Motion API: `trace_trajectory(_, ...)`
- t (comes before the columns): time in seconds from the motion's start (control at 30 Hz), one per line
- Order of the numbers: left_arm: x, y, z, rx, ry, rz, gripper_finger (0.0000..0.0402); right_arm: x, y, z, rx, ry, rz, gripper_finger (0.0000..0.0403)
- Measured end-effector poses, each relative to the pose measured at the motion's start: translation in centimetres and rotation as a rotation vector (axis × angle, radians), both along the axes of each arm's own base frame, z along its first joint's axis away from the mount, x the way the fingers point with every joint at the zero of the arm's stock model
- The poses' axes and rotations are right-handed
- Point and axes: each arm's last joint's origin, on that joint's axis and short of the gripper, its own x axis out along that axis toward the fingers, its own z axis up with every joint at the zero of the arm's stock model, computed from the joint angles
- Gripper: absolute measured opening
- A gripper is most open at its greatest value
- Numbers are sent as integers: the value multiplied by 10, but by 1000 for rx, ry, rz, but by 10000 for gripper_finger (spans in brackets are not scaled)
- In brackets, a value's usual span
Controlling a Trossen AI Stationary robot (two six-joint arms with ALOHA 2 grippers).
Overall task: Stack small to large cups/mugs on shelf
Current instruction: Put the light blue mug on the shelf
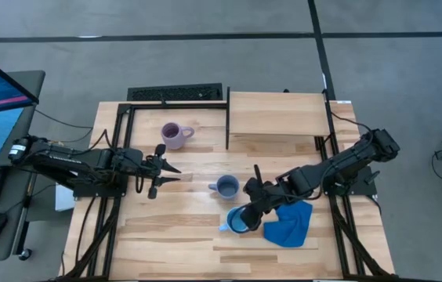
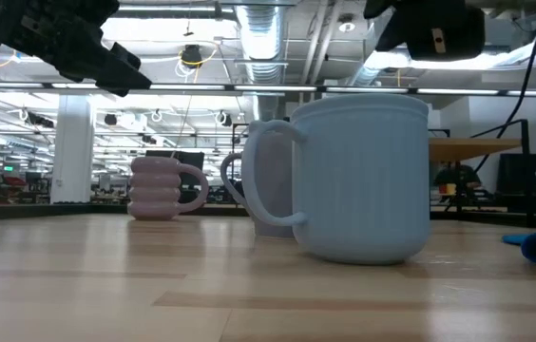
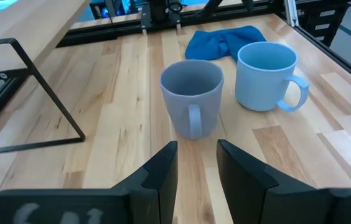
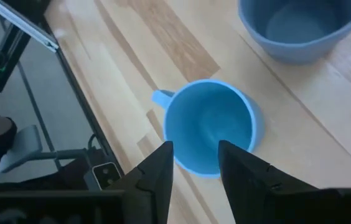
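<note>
Three mugs stand upright on their bases on the plank table: the lilac mug, the grey-blue mug and the sky-blue mug. The pale wood shelf sits at the far edge. My left gripper is open and points at the grey-blue mug from the left, a short way off. My right gripper is open and hovers above the sky-blue mug, clear of its rim.
A crumpled blue cloth lies right of the sky-blue mug, under my right arm. A black metal frame borders the shelf. Bare planks lie between the lilac mug and the other two mugs.
</note>
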Motion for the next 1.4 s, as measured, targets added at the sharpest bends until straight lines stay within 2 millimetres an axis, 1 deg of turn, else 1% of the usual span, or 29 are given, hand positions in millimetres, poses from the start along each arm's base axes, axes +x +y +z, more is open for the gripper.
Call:
trace_trajectory(0.3, 0, 0, -1, 1, 14, 0, 103, 8, -11, 2, 3, -38, 0, 148)
trace_trajectory(0.43, -1, 0, -1, 1, 16, 0, 103, 8, -10, 0, -38, -42, 17, 147)
trace_trajectory(0.6, -1, 0, -3, 2, 29, 0, 103, 10, -8, -6, -47, -18, 18, 147)
trace_trajectory(0.8, -1, 0, -3, 1, 33, 1, 103, 12, -7, -20, -28, 76, -58, 141)
trace_trajectory(0.87, -1, 0, -3, 1, 35, 1, 103, 7, -6, -29, -51, 151, -67, 137)
trace_trajectory(0.93, -1, 0, -4, 1, 44, 1, 103, 12, -4, -35, -51, 159, -66, 134)
trace_trajectory(0.97, -1, 0, -4, 1, 43, 2, 103, 11, -4, -37, -57, 175, -65, 132)
trace_trajectory(1.07, -1, 0, -4, 1, 47, 1, 103, 12, -1, -35, -49, 154, -58, 130)
trace_trajectory(1.17, -1, 0, -5, -1, 48, 3, 103, 10, -1, -41, -64, 187, -56, 128)
trace_trajectory(1.23, -1, 0, -5, -1, 49, 2, 103, 13, 1, -41, -58, 173, -53, 128)
trace_trajectory(1.33, -1, 0, -5, -1, 49, 3, 103, 13, 2, -50, -69, 217, -47, 128)
trace_trajectory(1.4, -1, 0, -5, -1, 50, 2, 103, 16, 4, -54, -58, 219, -40, 128)
